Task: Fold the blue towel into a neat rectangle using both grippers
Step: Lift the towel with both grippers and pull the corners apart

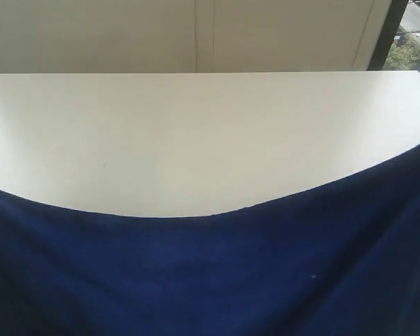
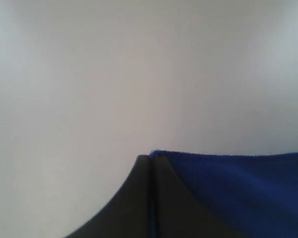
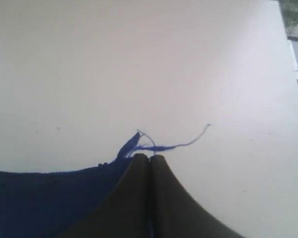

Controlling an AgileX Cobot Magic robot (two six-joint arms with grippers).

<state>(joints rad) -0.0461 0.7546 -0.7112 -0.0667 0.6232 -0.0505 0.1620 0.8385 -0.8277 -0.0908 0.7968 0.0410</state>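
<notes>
Exterior view: the blue towel [image 1: 210,280] hangs raised before the tabletop [image 1: 196,140], its top edge sagging mid-span, so the fold may land creased. Left wrist view: the left hand [image 2: 149,159] is pinched closed on the very edge of one corner. Right wrist view: the right hand [image 3: 149,157], closed tight, holds a frayed corner beside loose threads [image 3: 184,145], where slippage looks possible.

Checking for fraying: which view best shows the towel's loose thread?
Right wrist view: the loose thread trails beyond the right gripper, shut on the blue towel. Exterior view shows only the towel's sagging edge; left wrist view, a threadless corner.
</notes>
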